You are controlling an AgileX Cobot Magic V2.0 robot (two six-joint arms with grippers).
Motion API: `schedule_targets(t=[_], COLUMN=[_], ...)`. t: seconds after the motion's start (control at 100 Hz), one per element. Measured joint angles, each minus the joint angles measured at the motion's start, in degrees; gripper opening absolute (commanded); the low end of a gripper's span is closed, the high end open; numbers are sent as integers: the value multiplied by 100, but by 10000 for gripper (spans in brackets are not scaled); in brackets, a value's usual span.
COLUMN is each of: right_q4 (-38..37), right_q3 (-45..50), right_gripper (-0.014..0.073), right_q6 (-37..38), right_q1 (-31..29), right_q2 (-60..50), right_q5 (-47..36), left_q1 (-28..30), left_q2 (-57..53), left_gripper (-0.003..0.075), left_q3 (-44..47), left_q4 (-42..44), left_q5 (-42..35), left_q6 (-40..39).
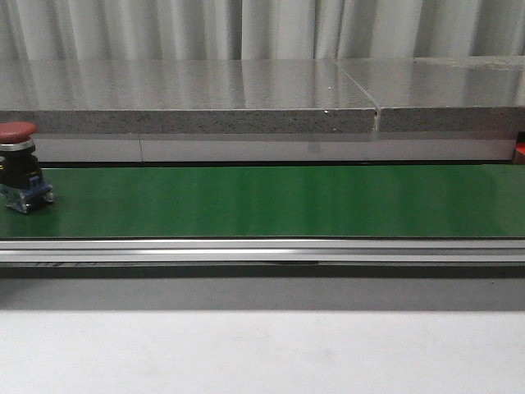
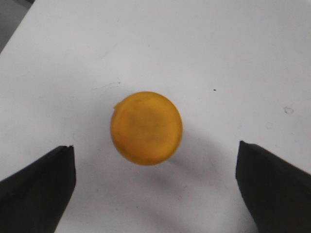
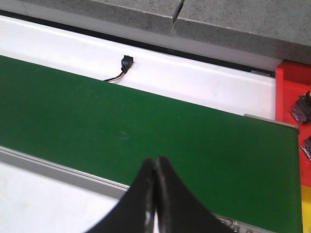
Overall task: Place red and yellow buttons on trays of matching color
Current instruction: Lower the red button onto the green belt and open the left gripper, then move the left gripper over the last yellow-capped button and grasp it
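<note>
- Red button (image 1: 18, 164) is riding the green belt (image 1: 279, 201) at its far left.
- Left gripper (image 2: 155, 189) is hanging wide open over the yellow button (image 2: 146, 127), so lowering and pinching looks next.
- Right gripper (image 3: 155, 194) is sitting closed and empty near the red tray (image 3: 291, 92).

Button (image 1: 18, 164) on belt's (image 1: 271, 201) left end

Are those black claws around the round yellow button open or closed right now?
Open. The left gripper has its two black fingers far apart, with the round yellow button lying untouched on the white surface between them.
</note>
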Motion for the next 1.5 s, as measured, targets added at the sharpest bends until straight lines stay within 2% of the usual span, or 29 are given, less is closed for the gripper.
schedule_targets(t=[0.34, 0.44, 0.56, 0.75, 0.86, 1.05, 1.26, 1.5], right_q4=[0, 0, 0, 0, 0, 0, 0, 0], right_q3=[0, 0, 0, 0, 0, 0, 0, 0], right_gripper=[-68, -68, -68, -68, -68, -68, -68, -68], right_q6=[0, 0, 0, 0, 0, 0, 0, 0], right_q1=[0, 0, 0, 0, 0, 0, 0, 0], right_q2=[0, 0, 0, 0, 0, 0, 0, 0], right_q5=[0, 0, 0, 0, 0, 0, 0, 0], left_q1=[54, 54, 54, 54, 54, 54, -35, -679], left_q2=[627, 764, 926, 956, 956, 685, -217, -1469], left_gripper=[655, 611, 487, 144, -22, -19, -19, -19], left_q3=[-651, -766, -803, -860, -966, -1018, -1031, -421], left_q4=[12, 12, 12, 12, 12, -11, -86, -86], left_q5=[-63, -38, 9, 67, 178, 368, 784, 879], left_q6=[0, 0, 0, 0, 0, 0, 11, 99])
